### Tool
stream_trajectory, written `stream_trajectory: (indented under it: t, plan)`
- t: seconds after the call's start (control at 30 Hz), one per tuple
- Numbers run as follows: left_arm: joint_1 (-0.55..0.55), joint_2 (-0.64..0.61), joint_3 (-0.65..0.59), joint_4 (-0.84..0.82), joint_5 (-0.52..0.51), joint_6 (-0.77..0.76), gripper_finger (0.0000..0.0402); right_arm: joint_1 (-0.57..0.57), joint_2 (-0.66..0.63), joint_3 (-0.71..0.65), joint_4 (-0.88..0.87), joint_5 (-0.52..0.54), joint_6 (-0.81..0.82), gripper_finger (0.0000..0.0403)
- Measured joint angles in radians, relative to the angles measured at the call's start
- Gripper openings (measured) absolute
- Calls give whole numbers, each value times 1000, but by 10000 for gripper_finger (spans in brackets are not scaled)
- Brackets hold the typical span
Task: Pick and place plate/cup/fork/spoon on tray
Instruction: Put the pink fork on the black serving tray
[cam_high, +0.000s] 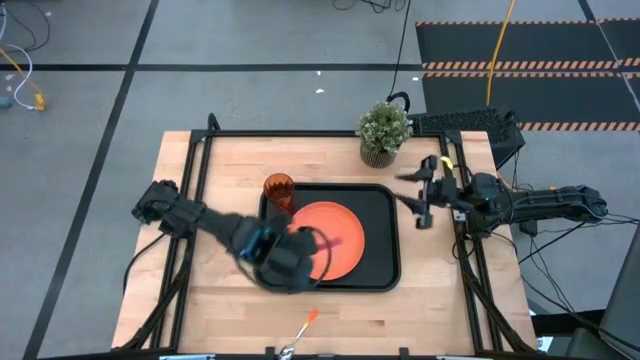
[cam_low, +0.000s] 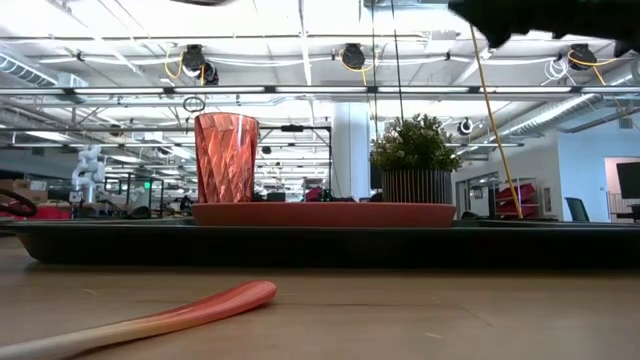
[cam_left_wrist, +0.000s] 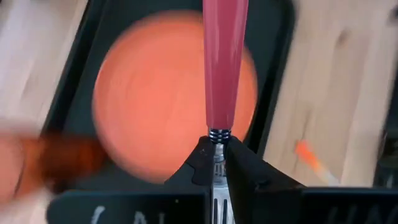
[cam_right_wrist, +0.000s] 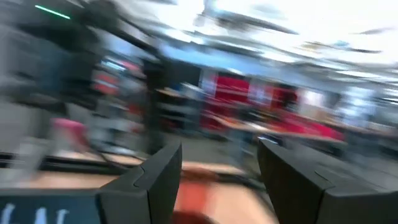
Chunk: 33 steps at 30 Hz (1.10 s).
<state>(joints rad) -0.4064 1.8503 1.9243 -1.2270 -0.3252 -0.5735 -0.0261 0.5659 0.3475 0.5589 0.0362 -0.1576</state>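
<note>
You're mid fork step: left gripper (cam_left_wrist: 215, 163) clamps the fork (cam_left_wrist: 224, 68) over the plate (cam_high: 328, 252) on the tray (cam_high: 385, 235), frame center. Next: lower, release. Spoon (cam_high: 303, 328) waits on desk, bottom center. Right gripper (cam_right_wrist: 217, 168) half open, moving at right.

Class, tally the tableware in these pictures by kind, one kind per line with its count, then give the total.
Plate: 1, on the tray
Cup: 1, on the tray
Fork: 1, held in the left tool above the plate
Spoon: 1, on the table
Total: 4
</note>
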Motion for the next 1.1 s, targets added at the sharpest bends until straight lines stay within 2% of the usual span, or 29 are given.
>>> stream_trajectory:
  t: [0.1,0.17,0.27,0.4,0.5,0.6,0.67,0.87,0.97,1.1]
  plan:
    - [79,20,-41,166,120,158,17,0,0,0,43,-244,81,203]
    - [122,46,-54,208,160,247,17,0,0,0,59,-381,120,203]
    - [184,86,-56,202,175,384,17,0,-7,0,59,-455,145,203]
    - [235,129,-55,223,189,641,17,0,-36,0,20,-454,154,203]
    - [234,139,-55,257,190,952,17,-1,-76,0,-47,-430,146,203]
    - [225,140,-55,283,120,1209,17,-1,-133,0,-144,-379,126,203]
    - [236,140,-55,319,115,1260,17,-1,-183,0,-220,-321,118,203]
    - [305,142,-55,396,210,1355,21,-1,-334,0,-376,-178,166,203]
    - [326,160,-54,457,232,1434,18,0,-392,0,-427,-168,235,203]
    - [347,202,-48,507,261,1547,19,0,-436,0,-503,-207,323,203]
